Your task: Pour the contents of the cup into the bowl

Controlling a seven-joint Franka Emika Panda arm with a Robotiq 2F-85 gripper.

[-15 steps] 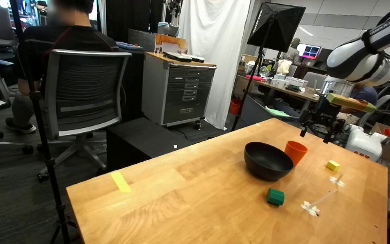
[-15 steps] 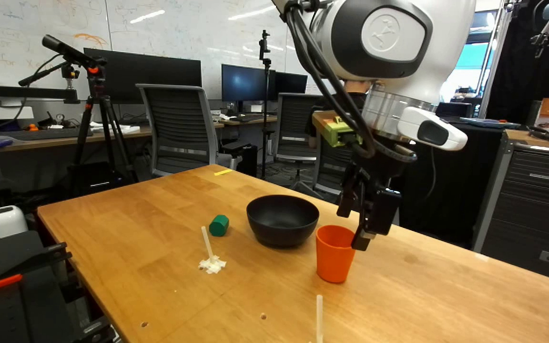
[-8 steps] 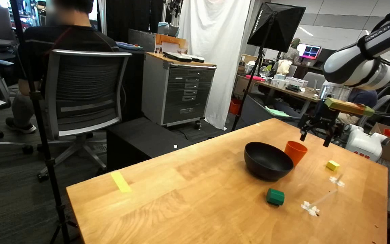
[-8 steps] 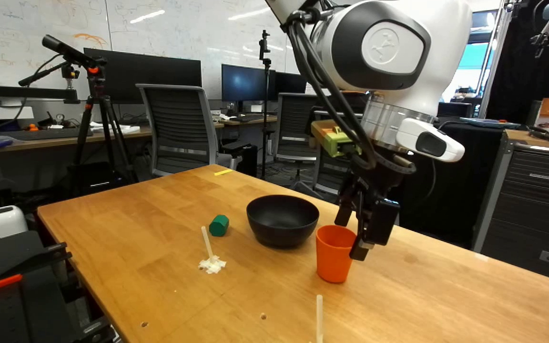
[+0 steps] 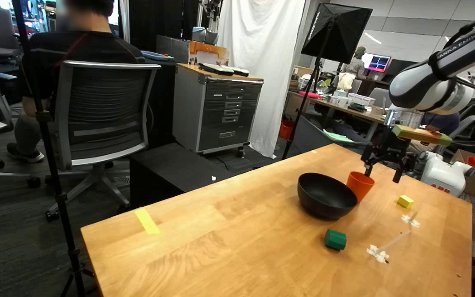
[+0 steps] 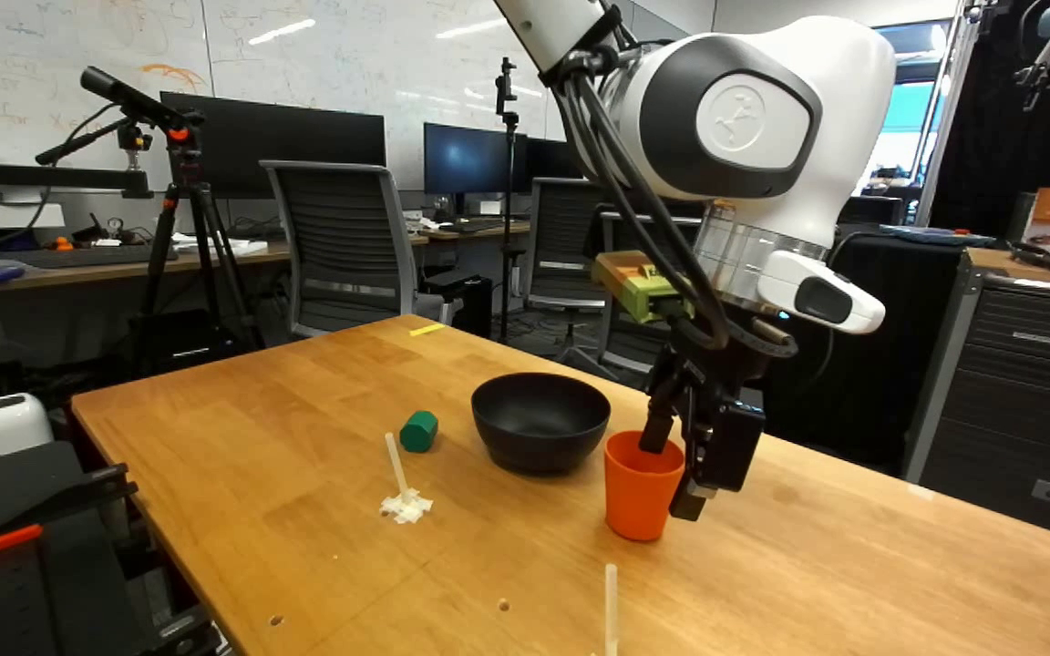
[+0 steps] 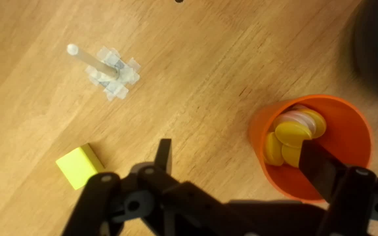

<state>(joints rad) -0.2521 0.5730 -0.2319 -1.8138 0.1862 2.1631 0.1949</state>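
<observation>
The orange cup (image 5: pixel 359 189) stands upright on the table beside the black bowl (image 5: pixel 324 198). The cup (image 6: pixel 636 499) and bowl (image 6: pixel 539 448) also show in an exterior view. In the wrist view the cup (image 7: pixel 346 131) holds yellow and pale pinkish discs, the contents (image 7: pixel 292 133), heaped at one side; part of the bowl (image 7: pixel 369 55) shows at the right edge. My gripper (image 7: pixel 236 147) is open, with one finger at the cup's mouth, seemingly just inside it, and one outside, apart from the wall. It shows in both exterior views (image 5: pixel 382 176) (image 6: pixel 671 478).
A yellow block (image 5: pixel 405 201) lies near the cup, also in the wrist view (image 7: pixel 79 164). A green block (image 5: pixel 335 240) lies near the bowl. Thin pale pegs stand taped to the table (image 5: pixel 377 253) (image 6: pixel 405 497) (image 7: pixel 110 73). Yellow tape (image 5: pixel 146 220) marks the table.
My gripper has moved down to the cup, and one finger has come from above the rim to the cup's mouth. The fingers stay apart. The cup and the bowl have not moved.
</observation>
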